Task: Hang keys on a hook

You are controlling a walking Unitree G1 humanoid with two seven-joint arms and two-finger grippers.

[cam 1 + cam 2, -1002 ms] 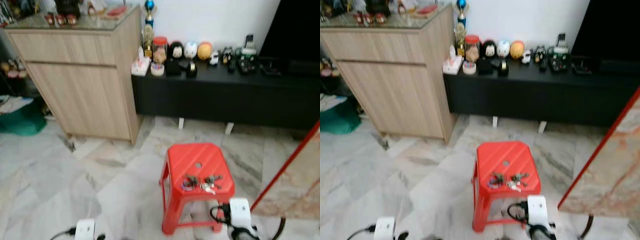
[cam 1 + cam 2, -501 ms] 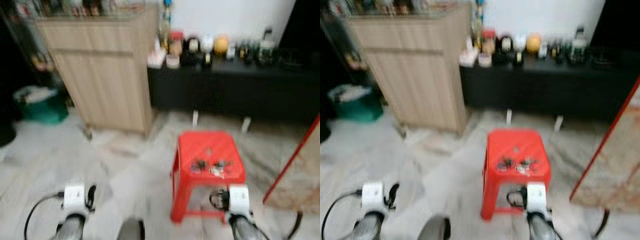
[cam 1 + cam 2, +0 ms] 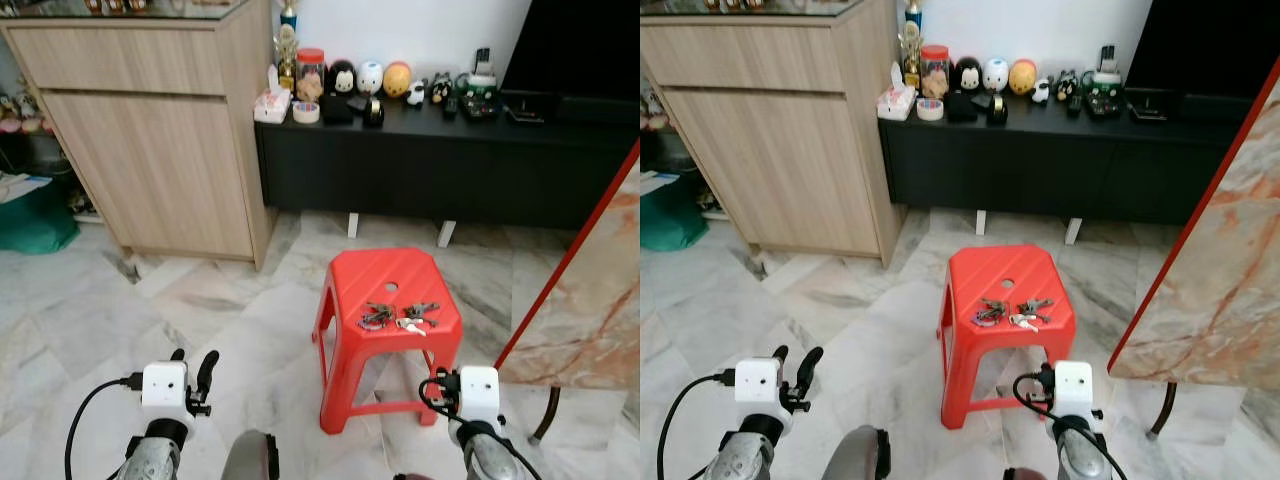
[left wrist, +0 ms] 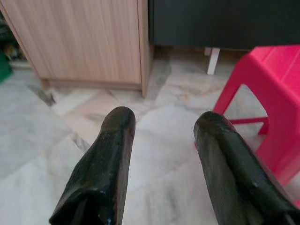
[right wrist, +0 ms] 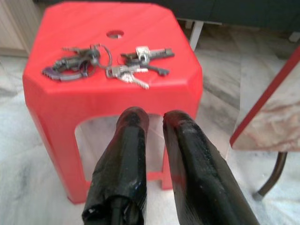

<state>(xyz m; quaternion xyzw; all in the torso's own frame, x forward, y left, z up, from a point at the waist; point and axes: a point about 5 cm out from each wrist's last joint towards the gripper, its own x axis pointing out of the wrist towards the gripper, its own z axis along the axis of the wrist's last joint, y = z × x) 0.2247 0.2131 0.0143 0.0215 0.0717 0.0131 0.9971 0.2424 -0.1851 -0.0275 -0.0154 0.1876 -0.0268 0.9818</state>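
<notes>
No legible text, label or number — items on black console [image 3: 440, 150] too small to read.

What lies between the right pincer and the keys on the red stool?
Only bare stool top: in the right wrist view, the right pincer sits short of the red stool's near edge, with plain red plastic up to the keys.

The two eye views look forward and down from head height at a red stool [image 3: 388, 300], taking in the marble floor [image 3: 150, 330] around it and the wooden cabinet [image 3: 150, 150] and black console [image 3: 1040, 150] beyond. The left wrist view sits low beside the stool, facing the cabinet (the stool's corner at its edge). The right wrist view faces the stool's top from close in front.
</notes>
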